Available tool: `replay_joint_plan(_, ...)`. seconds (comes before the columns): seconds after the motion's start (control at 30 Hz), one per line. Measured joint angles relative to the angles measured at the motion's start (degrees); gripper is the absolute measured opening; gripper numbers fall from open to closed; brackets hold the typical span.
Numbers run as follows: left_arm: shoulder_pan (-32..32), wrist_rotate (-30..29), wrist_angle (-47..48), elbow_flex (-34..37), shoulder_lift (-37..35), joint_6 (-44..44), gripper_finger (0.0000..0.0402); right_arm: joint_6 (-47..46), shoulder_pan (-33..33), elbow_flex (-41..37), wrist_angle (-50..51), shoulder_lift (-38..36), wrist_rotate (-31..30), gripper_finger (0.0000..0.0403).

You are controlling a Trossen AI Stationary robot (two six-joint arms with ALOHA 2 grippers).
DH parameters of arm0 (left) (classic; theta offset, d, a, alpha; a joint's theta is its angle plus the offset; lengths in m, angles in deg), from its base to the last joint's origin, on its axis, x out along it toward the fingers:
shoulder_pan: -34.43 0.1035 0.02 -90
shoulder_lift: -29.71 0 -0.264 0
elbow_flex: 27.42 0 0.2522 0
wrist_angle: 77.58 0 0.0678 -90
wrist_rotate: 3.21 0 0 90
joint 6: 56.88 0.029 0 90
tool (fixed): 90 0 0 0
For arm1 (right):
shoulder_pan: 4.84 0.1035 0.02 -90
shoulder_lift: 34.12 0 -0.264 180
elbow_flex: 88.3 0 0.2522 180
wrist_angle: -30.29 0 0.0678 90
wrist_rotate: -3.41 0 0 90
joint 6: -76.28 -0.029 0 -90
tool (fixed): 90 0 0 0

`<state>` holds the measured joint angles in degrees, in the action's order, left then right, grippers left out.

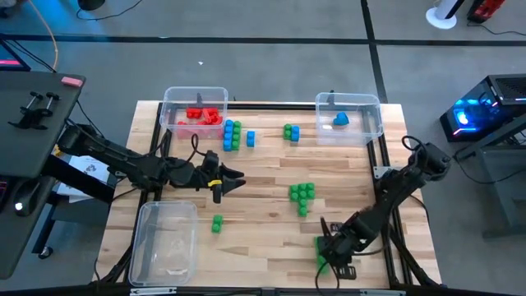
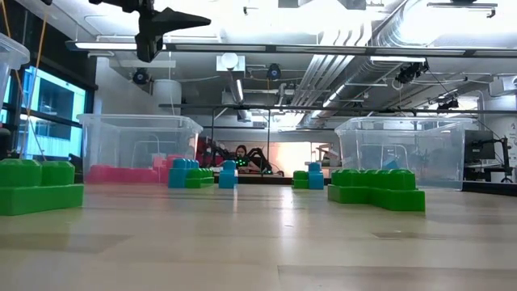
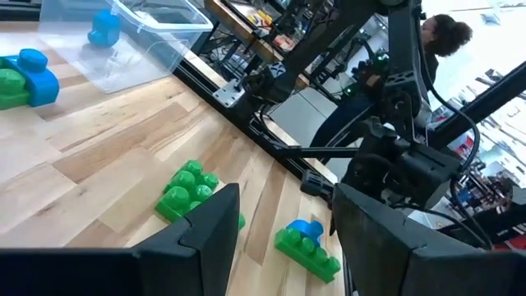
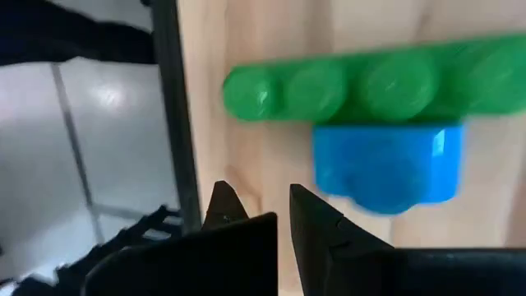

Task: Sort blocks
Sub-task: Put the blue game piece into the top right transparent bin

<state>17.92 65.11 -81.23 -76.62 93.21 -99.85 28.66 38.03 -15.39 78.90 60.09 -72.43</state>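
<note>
Red blocks (image 1: 201, 115) lie in the far-left bin (image 1: 174, 97), and one blue block (image 1: 340, 120) lies in the far-right bin (image 1: 374, 105). Loose on the table are a blue-green cluster (image 1: 233, 134), a green cluster (image 1: 302, 195) and a single green block (image 1: 217, 223). My left gripper (image 1: 233, 179) hangs open above mid-table and holds nothing. My right gripper (image 4: 261, 197) is at the near right corner, its fingers nearly together. It stands just short of a green strip with a blue block joined to it (image 4: 386, 168) and touches nothing.
An empty clear bin (image 1: 164, 238) sits at the near left corner. A blue block (image 1: 251, 138) and a green-blue pair (image 1: 292, 131) lie between the far bins. The table's near edge and frame rail (image 4: 168, 107) run close beside the right gripper. A person (image 3: 440, 37) is beyond the table.
</note>
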Motion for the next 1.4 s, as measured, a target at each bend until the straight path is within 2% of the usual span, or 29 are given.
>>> replay_joint_plan(0.27, 0.00, -0.03, 1.24, 0.00, 0.01, 0.05, 0.0184, 6.27, -0.93, 0.00, -4.03, -0.02, -0.85, 0.0000)
replay_joint_plan(0.43, 0.00, -0.05, 2.08, 0.00, 0.02, 0.05, 0.0184, 9.29, -1.98, 0.00, -2.75, -0.02, -6.63, 0.0000)
replay_joint_plan(0.53, 0.00, -0.10, 2.56, 0.00, 0.02, 0.05, 0.0184, 10.64, -2.66, 0.00, 0.21, -0.02, -6.66, 0.0000)
replay_joint_plan(0.7, 0.00, -0.18, 3.10, 0.00, 0.02, 0.10, 0.0184, 14.10, -2.77, 0.00, 10.86, -0.02, -6.43, 0.0000)
replay_joint_plan(0.8, 0.00, -0.20, 3.11, 0.00, 0.02, 0.10, 0.0184, 17.47, -3.09, 0.00, 15.81, -0.02, -8.11, 0.0000)
replay_joint_plan(1.03, 0.04, -0.20, 3.10, 0.00, 0.02, 0.14, 0.0184, 17.87, -6.21, 2.10, 17.64, -4.80, -10.25, 0.0000)
replay_joint_plan(1.13, 0.04, -0.20, 3.10, 0.00, 0.02, 0.14, 0.0184, 10.26, -6.41, 4.20, 19.90, -8.73, -10.53, 0.0000)
replay_joint_plan(1.27, 0.04, -0.18, 3.15, 0.00, 0.02, 0.13, 0.0184, -11.88, -4.52, 4.61, 18.67, -13.41, -10.66, 0.0000)
replay_joint_plan(1.3, 0.04, -0.17, 3.31, 0.00, 0.02, 0.12, 0.0184, -14.60, -3.38, 4.65, 18.52, -14.03, -10.43, 0.0000)
replay_joint_plan(1.33, 0.04, -0.17, 3.48, 0.00, 0.02, 0.12, 0.0184, -15.29, -2.22, 4.66, 18.59, -14.35, -9.99, 0.0000)
replay_joint_plan(1.4, 0.04, -0.16, 3.87, 0.00, 0.02, 0.12, 0.0184, -11.07, -0.15, 4.64, 19.32, -14.40, -9.31, 0.0004)
